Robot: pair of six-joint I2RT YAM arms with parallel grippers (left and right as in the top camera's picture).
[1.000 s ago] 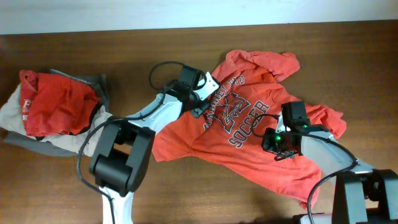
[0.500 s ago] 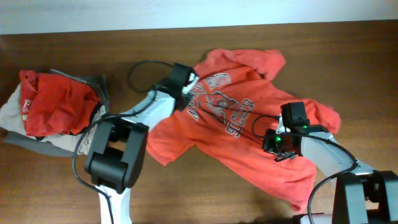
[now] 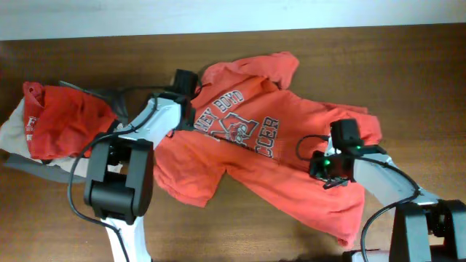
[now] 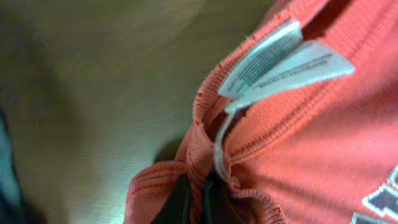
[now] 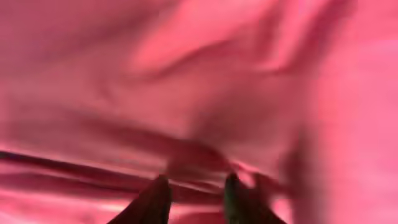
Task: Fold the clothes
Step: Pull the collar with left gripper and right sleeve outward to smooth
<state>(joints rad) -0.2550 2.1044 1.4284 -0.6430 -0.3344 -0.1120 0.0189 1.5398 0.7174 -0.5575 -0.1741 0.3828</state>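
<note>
T-shirt (image 3: 240,156): orange-red, print up, rumpled on table (image 3: 408,65). Left gripper (image 3: 188,86): clamped tight on collar (image 4: 249,134), just beside label (image 4: 273,56); rest of shirt lying away from fingertips toward right gripper (image 3: 331,178). Long axis: collar to hem, diagonal between both tools. Right gripper: low over hem-side cloth, fingers somewhat apart, hold impossible to tell. Nearer to hem: right.

The T-shirt (image 3: 255,160) lies spread over the table's (image 3: 408,65) middle and right. A pile (image 3: 62,124) sits at the left edge, near it. The left gripper (image 3: 183,81) is at the T-shirt's collar at the back left, and the right gripper (image 3: 331,175) is on its right part.
</note>
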